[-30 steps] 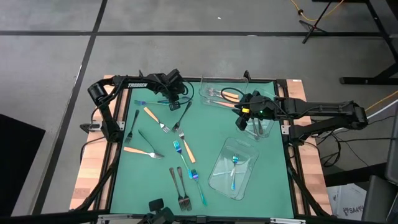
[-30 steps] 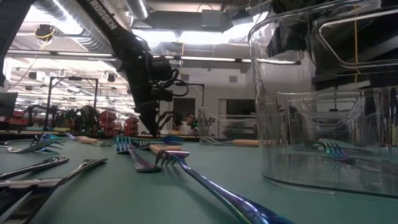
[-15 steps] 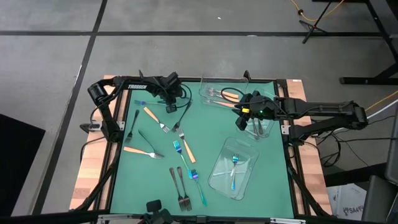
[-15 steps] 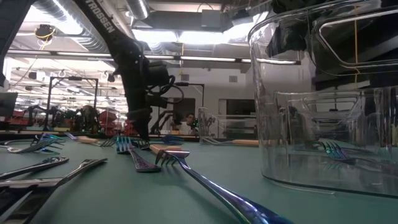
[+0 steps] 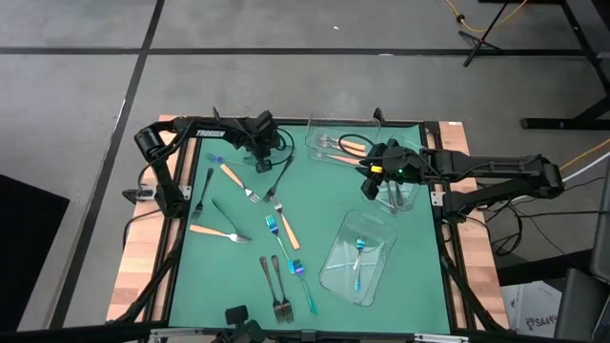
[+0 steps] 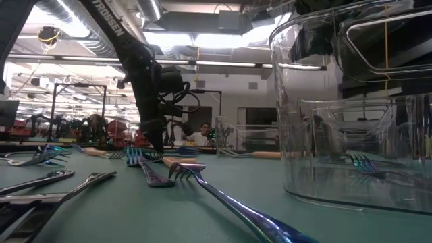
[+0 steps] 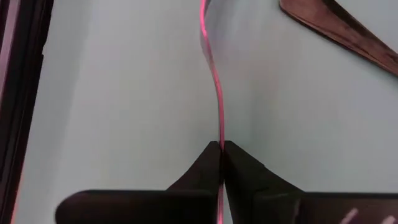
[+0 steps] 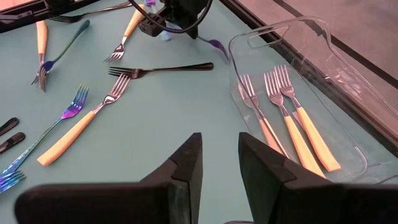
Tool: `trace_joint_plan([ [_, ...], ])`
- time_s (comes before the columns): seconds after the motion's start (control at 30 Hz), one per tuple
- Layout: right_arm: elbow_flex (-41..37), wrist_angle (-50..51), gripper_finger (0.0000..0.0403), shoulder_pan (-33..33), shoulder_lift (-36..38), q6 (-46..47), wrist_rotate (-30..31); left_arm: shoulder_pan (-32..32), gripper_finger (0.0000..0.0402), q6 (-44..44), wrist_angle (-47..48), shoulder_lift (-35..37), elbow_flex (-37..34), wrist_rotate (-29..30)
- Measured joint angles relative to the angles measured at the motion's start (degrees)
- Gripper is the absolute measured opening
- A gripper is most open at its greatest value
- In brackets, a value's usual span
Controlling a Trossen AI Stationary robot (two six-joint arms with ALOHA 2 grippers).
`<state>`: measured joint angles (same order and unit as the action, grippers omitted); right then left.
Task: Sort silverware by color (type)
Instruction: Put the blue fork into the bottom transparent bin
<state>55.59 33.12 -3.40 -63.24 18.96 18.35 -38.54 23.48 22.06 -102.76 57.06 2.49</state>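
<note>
Several forks lie scattered on the green mat: orange-handled ones, dark ones and iridescent blue ones. My left gripper is low over the far left of the mat, shut on an iridescent fork whose blue head points toward the table's left. My right gripper is open and holds nothing. It hovers right of centre, beside the clear tray holding three orange-handled forks. My left gripper pinches the iridescent fork's thin handle between its two fingertips, coming from above and pointing down. The fork shows edge-on, running away from the fingers. Whether it is clear of the mat, I cannot tell.
A second clear tray on the near right of the mat holds one iridescent fork. A third clear container sits under the right arm. Dark forks lie near the near edge. A black frame borders the mat.
My left gripper has moved a little toward the table's left, staying low over the mat at the iridescent fork. The right arm has kept still.
</note>
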Motion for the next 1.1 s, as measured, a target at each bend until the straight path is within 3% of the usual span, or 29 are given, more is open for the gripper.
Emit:
trace_joint_plan([
  [0.3, 0.0, 0.0, 0.0092, 0.0, 0.0, 0.0, 0.0, 0.0, 0.0004, -6.6, -2.4, 0.0, 0.0, -1.3],
  [0.7, 0.0, 0.0, 0.0092, 0.0, 0.0, 0.0, 0.0, 0.0, 0.0002, -17.2, -5.6, 0.9, 0.0, -9.6],
  [1.1, 0.0, -0.8, 0.0092, 0.0, 0.0, 0.0, 0.0, 0.8, 0.0002, -22.4, -7.7, 14.1, 0.0, -11.2],
])
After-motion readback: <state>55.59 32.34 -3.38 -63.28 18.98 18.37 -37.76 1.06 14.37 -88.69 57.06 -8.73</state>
